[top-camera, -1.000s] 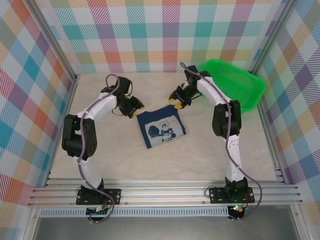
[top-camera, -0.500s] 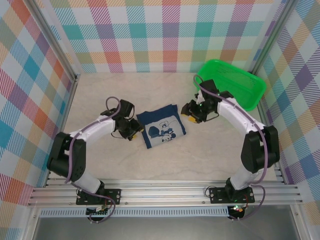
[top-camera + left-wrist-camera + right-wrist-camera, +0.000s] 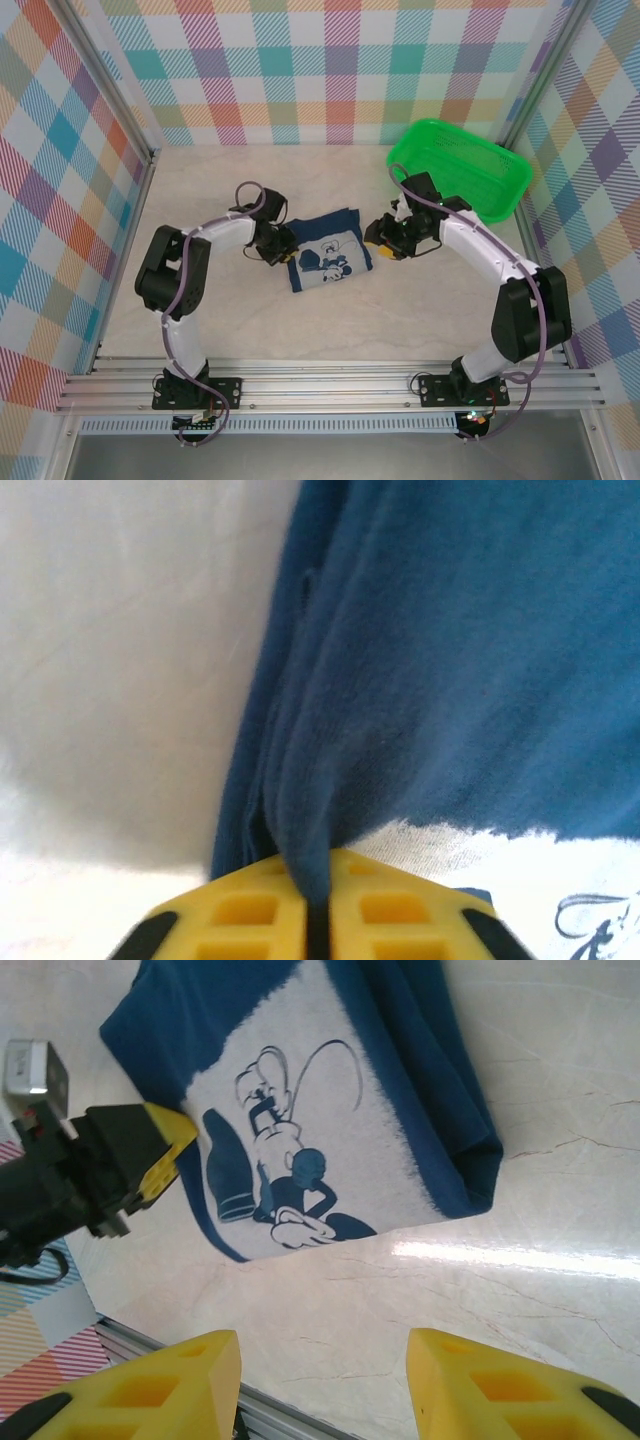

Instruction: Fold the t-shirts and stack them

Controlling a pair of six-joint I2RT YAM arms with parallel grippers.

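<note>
The navy t-shirt (image 3: 326,252) lies folded in the middle of the table, its white cartoon print (image 3: 290,1175) facing up. My left gripper (image 3: 285,252) sits at the shirt's left edge, shut on a ridge of navy cloth (image 3: 318,840) that runs down between its yellow fingers (image 3: 250,920). That gripper (image 3: 160,1145) also appears at the left of the right wrist view, touching the shirt (image 3: 420,1080). My right gripper (image 3: 378,236) hovers just off the shirt's right edge, open, its yellow fingertips (image 3: 150,1395) wide apart over bare table.
A green mesh basket (image 3: 458,170) stands at the back right, close behind the right arm. The plaid walls and metal frame posts (image 3: 118,100) close in the table. An aluminium rail (image 3: 320,385) runs along the near edge.
My left gripper moved right to the shirt's left edge and shut on the cloth. The right gripper rose and moved right, staying open beside the shirt. The shirt shifted a little.
</note>
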